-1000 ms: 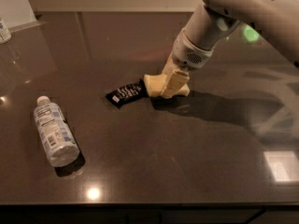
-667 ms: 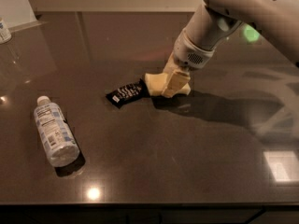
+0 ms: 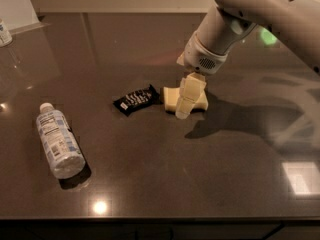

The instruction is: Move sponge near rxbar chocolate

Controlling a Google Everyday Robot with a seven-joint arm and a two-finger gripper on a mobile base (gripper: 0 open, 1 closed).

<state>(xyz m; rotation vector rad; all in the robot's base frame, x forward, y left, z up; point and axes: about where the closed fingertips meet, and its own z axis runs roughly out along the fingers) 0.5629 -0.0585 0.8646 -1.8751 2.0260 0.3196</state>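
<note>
A dark glossy table (image 3: 165, 184) fills the room's view. The pale arm (image 3: 225, 29) comes in from the far right, cut off at the top and right edges. A clear bottle (image 3: 59, 141) lies on its side at the near left. The gripper (image 3: 184, 111) stands down on the sponge (image 3: 170, 96), hiding its middle; it is released, not clenched. The sponge rests on the table just right of the rxbar (image 3: 136, 99), nearly touching. Far left, a small labelled thing (image 3: 4, 32) is cut off.

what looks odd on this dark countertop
Only the clear plastic bottle with a white label, lying on its side at front left; no spill shows. The cream gripper sits at the pale yellow foam sponge, beside the black-wrapped snack bar.
</note>
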